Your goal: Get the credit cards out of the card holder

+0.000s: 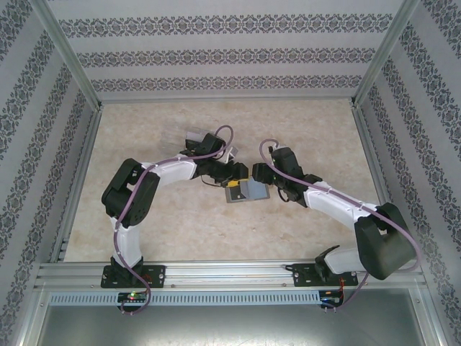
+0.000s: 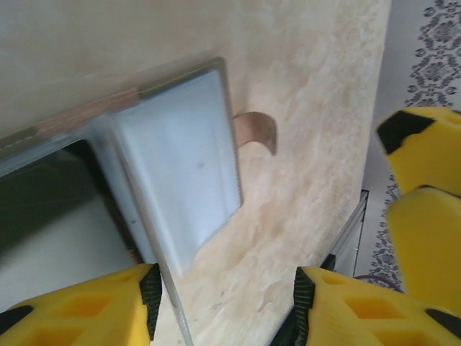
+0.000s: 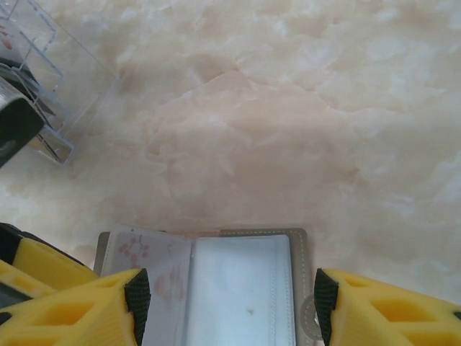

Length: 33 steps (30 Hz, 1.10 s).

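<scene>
The grey card holder (image 1: 245, 192) lies open on the table between my two grippers. In the right wrist view the card holder (image 3: 238, 288) shows two see-through sleeves; the left one covers a pale credit card (image 3: 144, 263) with a red blossom print. My right gripper (image 3: 230, 303) is open and straddles the holder from above. In the left wrist view a blue-grey sleeve (image 2: 180, 166) stands up from the holder, with a brown strap tab (image 2: 258, 131) beyond it. My left gripper (image 2: 227, 303) is open, and the sleeve's thin edge runs just beside its left pad (image 2: 150, 299).
A small clear box (image 1: 196, 135) stands behind the left arm and shows at the upper left of the right wrist view (image 3: 36, 79). The right gripper's yellow fingers (image 2: 425, 187) hang close on the right of the left wrist view. Patterned walls enclose the table.
</scene>
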Tool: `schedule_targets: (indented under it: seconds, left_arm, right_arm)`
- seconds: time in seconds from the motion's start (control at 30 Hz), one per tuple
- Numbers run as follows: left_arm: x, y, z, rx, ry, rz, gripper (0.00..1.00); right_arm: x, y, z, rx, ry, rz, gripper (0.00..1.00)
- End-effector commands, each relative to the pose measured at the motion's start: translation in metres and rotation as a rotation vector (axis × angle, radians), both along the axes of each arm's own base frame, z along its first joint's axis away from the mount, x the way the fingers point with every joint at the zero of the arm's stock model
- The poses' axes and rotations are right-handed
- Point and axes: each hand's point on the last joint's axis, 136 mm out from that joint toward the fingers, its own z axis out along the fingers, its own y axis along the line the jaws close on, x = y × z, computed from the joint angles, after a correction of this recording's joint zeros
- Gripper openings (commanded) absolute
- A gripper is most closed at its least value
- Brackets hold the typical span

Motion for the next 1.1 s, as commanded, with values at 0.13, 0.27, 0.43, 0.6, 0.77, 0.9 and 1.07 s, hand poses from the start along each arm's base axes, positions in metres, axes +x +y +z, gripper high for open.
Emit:
schedule_targets:
  seconds: [0.13,0.27,0.43,0.6,0.77,0.9,1.07]
  left_arm:
    - [0.017,-0.03,0.022,-0.091,-0.049,-0.004,0.59]
    - [0.025,-0.028,0.016,-0.064,-0.059,0.03,0.59]
    - [0.032,-0.028,0.011,-0.042,-0.069,0.053,0.54]
    - [0.036,-0.024,0.004,-0.006,-0.059,0.078,0.44]
    - [0.036,0.002,-0.008,0.111,-0.055,0.14,0.37]
    - [0.029,0.012,-0.019,0.159,-0.01,0.175,0.29]
    - [0.025,0.014,-0.026,0.155,0.018,0.2,0.26]
  right_arm:
    - [0.005,-0.017,0.01,0.023,-0.042,-0.083,0.64]
    - [0.006,-0.014,0.011,0.03,-0.047,-0.051,0.63]
    - [0.006,0.003,0.01,0.065,-0.019,0.025,0.57]
    - [0.005,0.004,0.008,0.061,-0.009,0.027,0.52]
    - [0.004,0.009,-0.007,0.059,0.068,0.046,0.41]
    - [0.0,0.011,-0.028,0.044,0.155,0.041,0.27]
    - [0.001,0.012,-0.044,0.012,0.225,0.034,0.24]
